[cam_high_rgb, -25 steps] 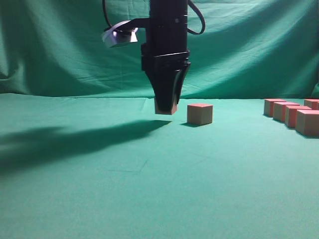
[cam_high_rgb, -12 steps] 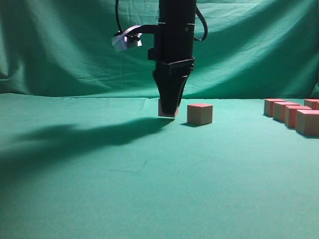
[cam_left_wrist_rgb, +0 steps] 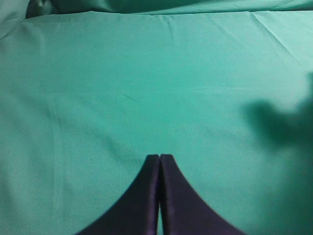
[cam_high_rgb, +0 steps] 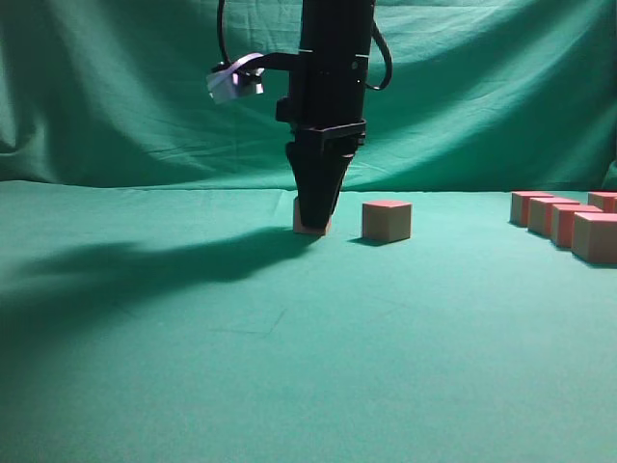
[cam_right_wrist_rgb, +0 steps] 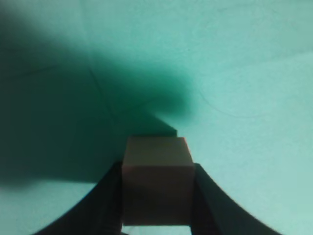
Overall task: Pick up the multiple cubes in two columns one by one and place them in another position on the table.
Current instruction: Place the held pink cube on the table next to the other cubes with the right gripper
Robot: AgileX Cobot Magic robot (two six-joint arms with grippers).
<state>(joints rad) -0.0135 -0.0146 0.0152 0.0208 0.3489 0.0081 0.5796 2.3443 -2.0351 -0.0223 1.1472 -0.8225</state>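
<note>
Right gripper (cam_high_rgb: 312,224) points straight down over the table (cam_high_rgb: 289,367), at roughly 12 o'clock of exterior-view centre, just above mid-height. Fingers clamped on one cube (cam_high_rgb: 302,223): in the right wrist view the cube (cam_right_wrist_rgb: 156,181) sits squarely between the two dark fingers (cam_right_wrist_rgb: 105,205), one finger on its 9 o'clock face, the other on its 3 o'clock face, both touching. Cube top edge is level, no visible tilt. Front face and top face exposed toward the camera; fingertips run past the cube's lower edge out of frame.

In the exterior view the held cube is mostly hidden behind the fingertips; only a pinkish sliver shows at the tip's 9 o'clock side, at or very near the cloth. Can't tell if it's actually touching the surface. Shadow spreads from it toward 9 o'clock.

A second cube (cam_high_rgb: 387,220) rests on the table just beside the gripper, at its 3 o'clock, apart from it, upright.

Remaining cubes (cam_high_rgb: 569,222) are grouped at the far 3 o'clock edge of the exterior view, well apart from the gripper, in rows receding toward the backdrop (cam_high_rgb: 501,87); partly cut off by the frame.

Left gripper (cam_left_wrist_rgb: 159,159): fingertips pressed together, nothing between them, over bare green cloth.
</note>
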